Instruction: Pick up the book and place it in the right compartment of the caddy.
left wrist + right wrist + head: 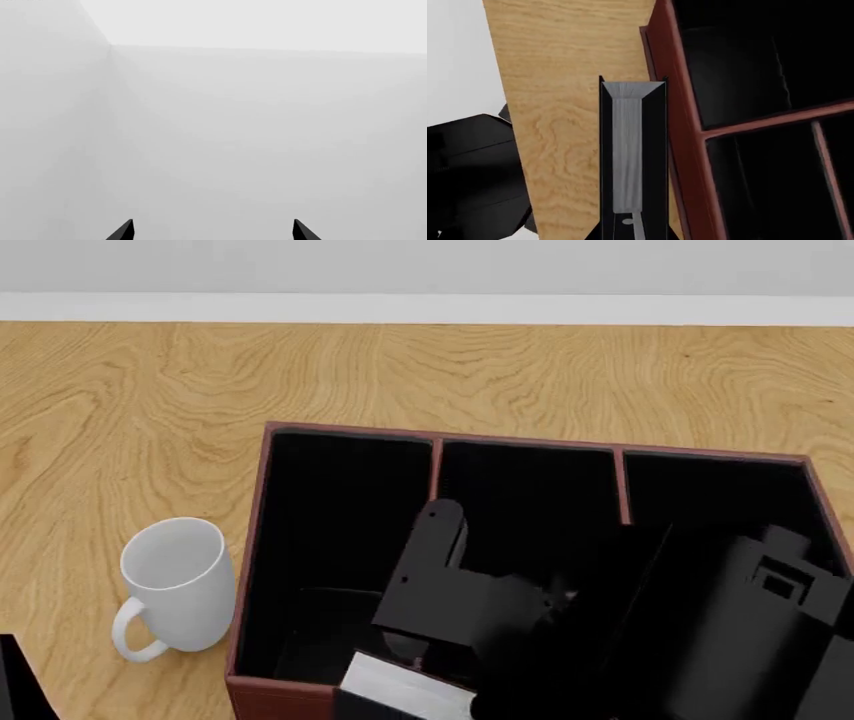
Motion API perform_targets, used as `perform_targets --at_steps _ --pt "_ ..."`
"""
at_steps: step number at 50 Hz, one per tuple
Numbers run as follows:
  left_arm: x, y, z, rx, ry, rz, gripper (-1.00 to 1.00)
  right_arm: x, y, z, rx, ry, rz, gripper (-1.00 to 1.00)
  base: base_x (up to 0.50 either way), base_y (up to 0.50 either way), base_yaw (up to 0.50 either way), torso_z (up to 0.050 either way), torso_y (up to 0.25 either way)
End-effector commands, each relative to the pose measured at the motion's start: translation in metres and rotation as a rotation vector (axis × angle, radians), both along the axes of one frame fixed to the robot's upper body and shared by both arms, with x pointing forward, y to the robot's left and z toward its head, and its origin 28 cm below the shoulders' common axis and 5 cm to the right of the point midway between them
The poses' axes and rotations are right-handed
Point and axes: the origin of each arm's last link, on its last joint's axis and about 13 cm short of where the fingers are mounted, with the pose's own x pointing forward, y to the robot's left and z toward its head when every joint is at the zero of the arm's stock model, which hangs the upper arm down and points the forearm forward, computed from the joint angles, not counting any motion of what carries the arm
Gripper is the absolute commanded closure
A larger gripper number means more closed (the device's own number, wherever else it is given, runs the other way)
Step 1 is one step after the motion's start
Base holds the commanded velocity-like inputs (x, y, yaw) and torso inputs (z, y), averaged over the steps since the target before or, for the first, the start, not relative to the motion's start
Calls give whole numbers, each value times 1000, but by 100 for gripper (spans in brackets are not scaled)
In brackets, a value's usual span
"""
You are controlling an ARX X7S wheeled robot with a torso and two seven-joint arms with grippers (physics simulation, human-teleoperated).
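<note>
Gripping the book [630,160] edge-on, the right gripper [630,232] holds it just outside the caddy [677,125], long axis parallel to its near wall. Its right compartment [714,495] lies beyond. Left gripper [212,231] hangs spread, empty.

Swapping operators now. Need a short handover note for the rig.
Left gripper: jaws open, empty, facing a blank wall.
Right gripper: shut on the book, white page edge toward the wrist camera.
The book is outside the caddy, alongside an outer wall, with the table behind it.
Done: grasp.
Left: carry the book over the right compartment, lower it in, release.
</note>
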Motion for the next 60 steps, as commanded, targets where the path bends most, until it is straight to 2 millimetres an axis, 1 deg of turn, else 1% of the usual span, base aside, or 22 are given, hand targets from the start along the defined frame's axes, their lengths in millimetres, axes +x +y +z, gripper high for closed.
perform_targets --at_steps 1,12,20,23,27,29,35,36,39,42,43,44,45,48,52,57,60 --pt "0 0 0 -2 -5 1 -100 -15 -1 35 78 -91 44 100 0 0 0 0 0" --pt "-1 0 0 2 -8 0 -100 -32 0 61 156 -176 70 100 0 0 0 0 0" --pt "-1 0 1 3 -10 1 -100 -34 -2 84 194 -262 60 100 0 0 0 0 1" --pt "-1 0 1 3 -11 0 -100 -33 -4 97 204 -310 47 100 0 0 0 0 0" --pt "-1 0 1 -1 -13 -3 -100 -28 -4 112 197 -367 38 100 0 0 0 0 3" --pt "-2 0 1 0 -14 -5 -100 -26 -5 123 202 -397 25 100 0 0 0 0 0" --pt "-2 0 2 -6 -18 -9 -100 -12 -8 156 161 -482 -17 100 0 0 0 0 0" --pt "-2 0 2 -6 -18 -9 -100 -12 -8 158 157 -489 -18 100 0 0 0 0 0" --pt "-2 0 2 -8 -23 -10 -100 -4 -12 174 130 -526 -60 100 0 0 0 0 0" --pt "-3 0 2 -13 -31 -10 -100 2 -16 187 108 -552 -93 100 0 0 0 0 3" --pt "-3 0 3 -15 -36 -10 -100 4 -18 195 104 -570 -105 100 0 0 0 0 0" --pt "-3 0 3 -15 -37 -9 -100 4 -18 198 105 -578 -105 100 0 0 0 0 0" --pt "-4 0 3 -15 -41 -9 -100 6 -20 207 107 -599 -126 100 0 0 0 0 0" --pt "-4 1 4 -17 -42 -9 -100 10 -24 226 96 -637 -153 100 0 0 0 0 0" --pt "-5 1 4 -20 -55 -8 -100 12 -29 240 61 -652 -192 100 0 0 0 0 3" --pt "-7 1 5 -26 -63 -6 -100 14 -37 245 -11 -626 -242 100 0 0 0 0 0" --pt "-7 1 6 -30 -67 -10 -100 13 -42 249 -22 -629 -254 100 0 0 0 0 3"
